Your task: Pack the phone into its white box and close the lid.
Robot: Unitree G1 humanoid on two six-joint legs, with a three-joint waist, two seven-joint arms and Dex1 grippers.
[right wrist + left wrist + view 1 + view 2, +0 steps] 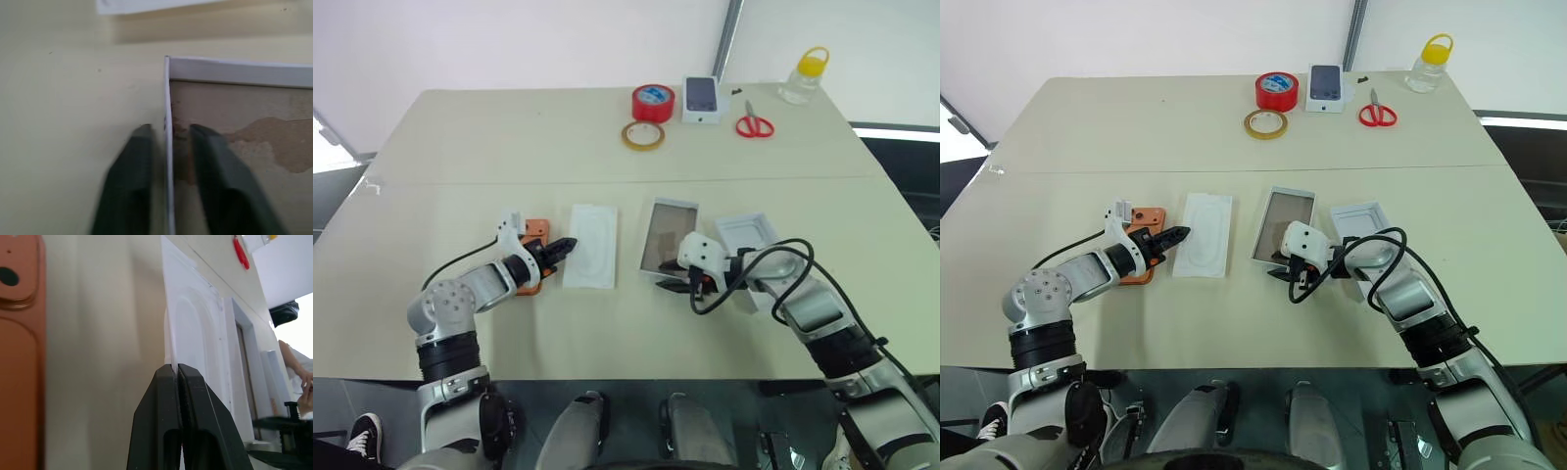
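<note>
The orange phone (533,257) lies camera side up on the table under my left wrist. To its right lies a flat white card (592,245) with an oval outline. My left gripper (570,245) is shut on the left edge of this card (195,333). The white box (668,235) with the brownish floor sits right of the card. My right gripper (168,129) straddles the box's near corner wall, one finger inside and one outside, closing on it. The lid (744,233) lies inner face up beside the box, partly behind my right arm.
At the table's far side stand a red tape roll (653,102), a tan tape ring (643,135), a small white box picturing a dark phone (702,99), red scissors (755,124) and a clear bottle with a yellow cap (806,76).
</note>
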